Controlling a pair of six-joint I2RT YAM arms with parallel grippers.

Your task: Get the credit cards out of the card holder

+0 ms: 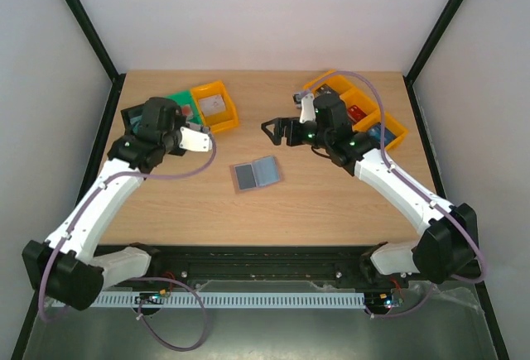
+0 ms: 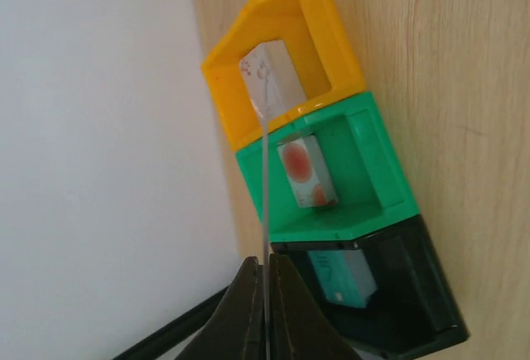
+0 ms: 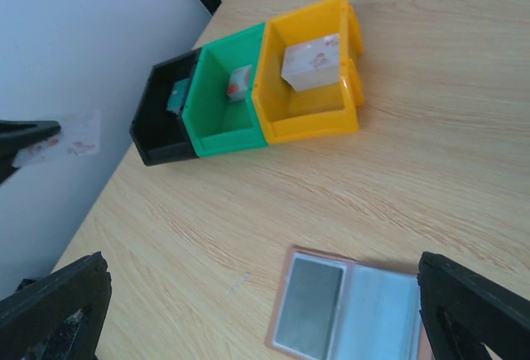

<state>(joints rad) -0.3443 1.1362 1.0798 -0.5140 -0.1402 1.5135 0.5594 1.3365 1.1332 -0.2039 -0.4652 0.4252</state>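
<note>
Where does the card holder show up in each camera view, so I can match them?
Top external: the card holder lies open near the middle of the picture.
Left wrist: not in it.
Right wrist: the card holder is at the bottom, right of centre.
Shared landmark: the orange bin, upper left in the top view.

The table [image 3: 431,128] below the right claw [image 1: 275,131] looks like pale, matt, grained wood. Ahead of this claw the orange bin [image 3: 306,120], green bin [image 3: 224,132] and black bin [image 3: 161,143] are smooth glossy plastic. Its fingers [image 3: 472,310] are matt black. Between them the card holder [image 3: 377,319] has a dull tan border and a smooth grey card [image 3: 308,302]. The left claw [image 2: 265,265] holds a thin smooth whitish card [image 2: 265,203].
</note>
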